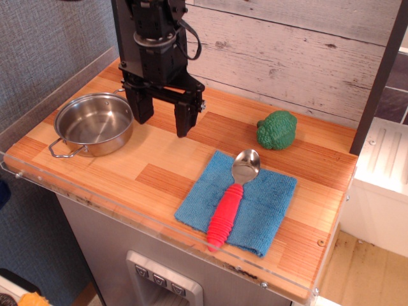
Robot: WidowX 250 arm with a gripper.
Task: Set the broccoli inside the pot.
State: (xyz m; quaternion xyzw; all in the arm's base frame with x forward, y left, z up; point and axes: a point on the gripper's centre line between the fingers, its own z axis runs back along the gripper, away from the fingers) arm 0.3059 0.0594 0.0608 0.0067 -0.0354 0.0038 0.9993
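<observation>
The broccoli [277, 130] is a dark green bumpy lump sitting on the wooden counter at the back right. The pot [94, 123] is a shallow shiny steel pot with wire loop handles, at the left of the counter, with nothing inside. My black gripper [163, 120] hangs open and empty just right of the pot, fingers pointing down close above the counter. It is well left of the broccoli.
A blue cloth [238, 201] lies at the front centre-right with a spoon [233, 193] with a red handle on it. A clear plastic lip runs along the counter edge [127, 210]. A plank wall [287, 51] stands behind, a dark post [379, 76] at right.
</observation>
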